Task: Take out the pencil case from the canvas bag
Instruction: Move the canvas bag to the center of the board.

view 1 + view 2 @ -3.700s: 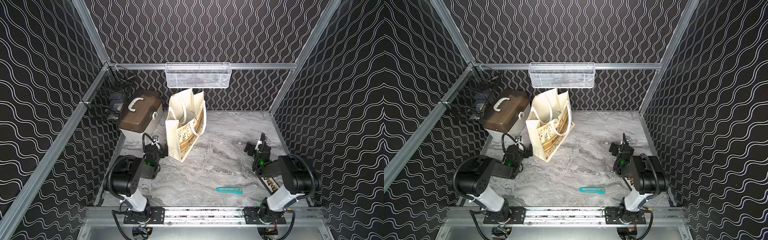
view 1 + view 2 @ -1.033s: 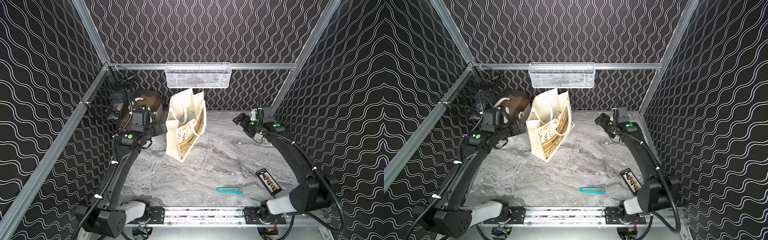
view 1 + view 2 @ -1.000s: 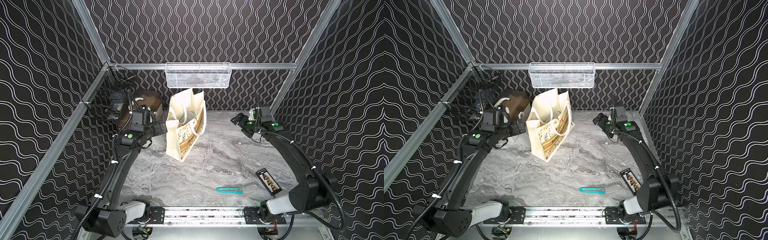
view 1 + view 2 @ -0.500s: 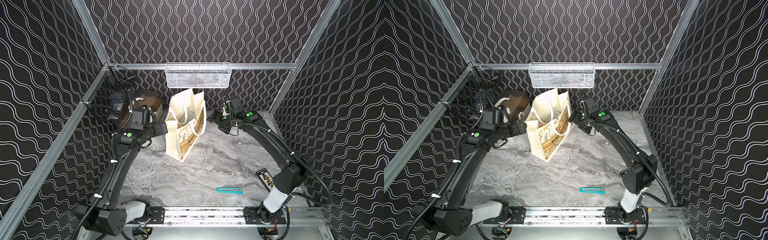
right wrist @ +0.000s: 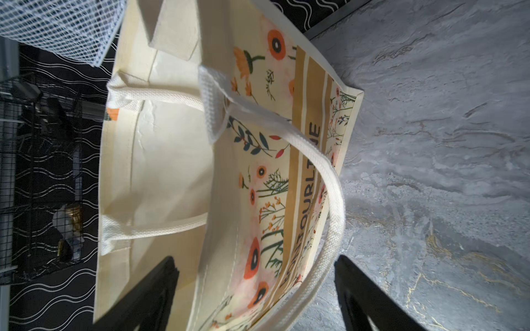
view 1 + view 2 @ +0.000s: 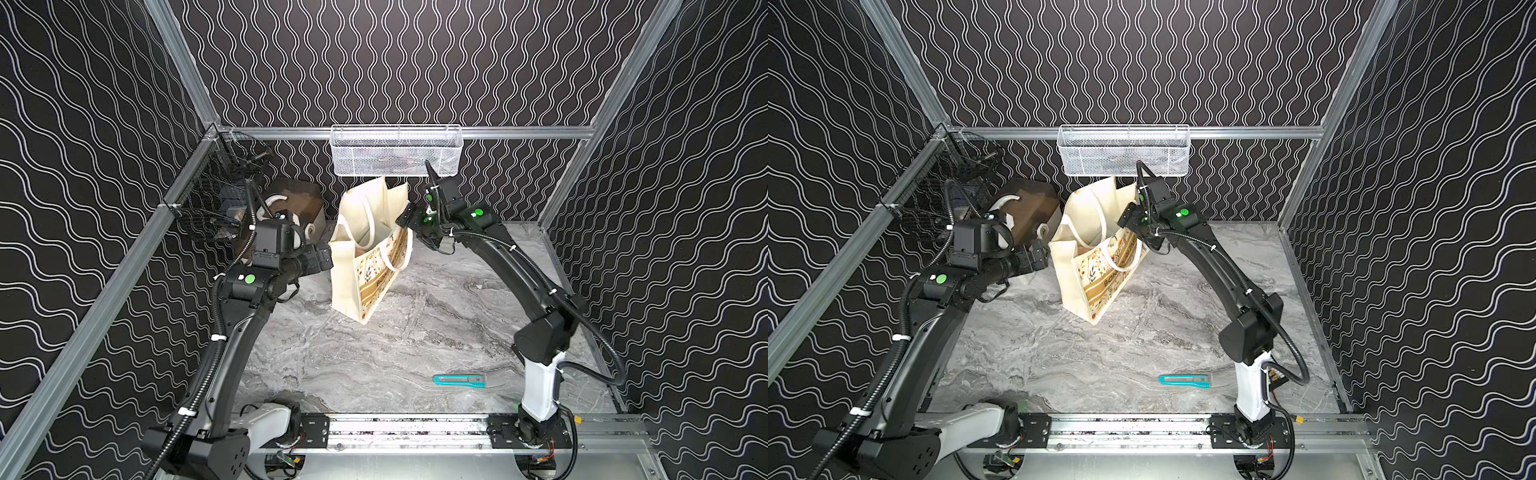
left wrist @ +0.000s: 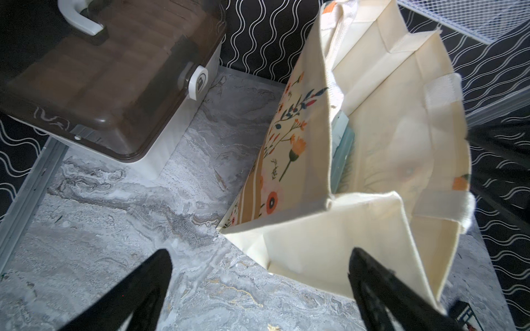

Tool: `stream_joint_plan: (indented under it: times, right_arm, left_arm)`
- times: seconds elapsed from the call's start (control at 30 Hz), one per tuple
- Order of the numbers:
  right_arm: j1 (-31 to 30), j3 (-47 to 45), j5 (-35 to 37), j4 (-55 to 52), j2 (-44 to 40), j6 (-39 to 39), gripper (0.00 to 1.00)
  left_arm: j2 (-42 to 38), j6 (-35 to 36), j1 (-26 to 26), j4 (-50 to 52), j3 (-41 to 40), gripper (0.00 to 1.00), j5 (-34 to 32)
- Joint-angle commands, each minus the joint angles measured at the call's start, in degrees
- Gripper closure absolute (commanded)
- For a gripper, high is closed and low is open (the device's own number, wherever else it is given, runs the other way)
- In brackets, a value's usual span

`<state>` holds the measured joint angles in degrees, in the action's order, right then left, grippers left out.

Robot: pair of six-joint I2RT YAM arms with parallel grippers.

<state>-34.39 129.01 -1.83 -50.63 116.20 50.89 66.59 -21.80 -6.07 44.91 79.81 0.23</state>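
The cream canvas bag (image 6: 368, 266) (image 6: 1090, 266) stands open near the back, its floral printed side facing right. In the left wrist view a pale teal flat thing (image 7: 342, 149), apparently the pencil case, stands inside the bag (image 7: 372, 120) against the printed wall. My left gripper (image 6: 325, 257) (image 7: 258, 275) is open just left of the bag's near corner, touching nothing. My right gripper (image 6: 409, 220) (image 5: 255, 286) is open at the rim. Its fingers (image 5: 155, 286) straddle the printed wall (image 5: 258, 258) and the loop handle (image 5: 329, 229) without pinching them.
A brown-lidded white box (image 6: 291, 199) (image 7: 100, 86) sits left of the bag, behind my left arm. A white mesh basket (image 6: 395, 149) hangs on the back rail above the bag. A black wire basket (image 6: 216, 199) hangs at the left wall. A teal utility knife (image 6: 459, 380) lies front right.
My right arm has swung left from the right side of the table to the bag's rim, and its jaws have narrowed a little. The left arm reached out earlier and has hardly moved since.
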Motion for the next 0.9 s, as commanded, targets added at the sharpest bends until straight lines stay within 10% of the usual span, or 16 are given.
stream_joint_plan:
  times: [0.0, 0.57, 0.87]
  right_arm:
    - [-0.1, 5.0, 1.4, -5.8, 4.2, -0.2, 0.17]
    - [0.0, -4.1, -2.2, 1.5, -5.9, -2.8, 0.92]
    - [1.5, -13.0, -2.5, -3.0, -17.0, -8.7, 1.00]
  left_arm:
    - [-0.7, 1.5, 0.0, -1.1, -0.1, 0.01, 1.6]
    - [8.7, 1.0, -0.3, 7.7, 12.5, 0.01, 10.6]
    - [13.2, 1.0, -5.1, 13.1, 20.9, 0.01, 8.4]
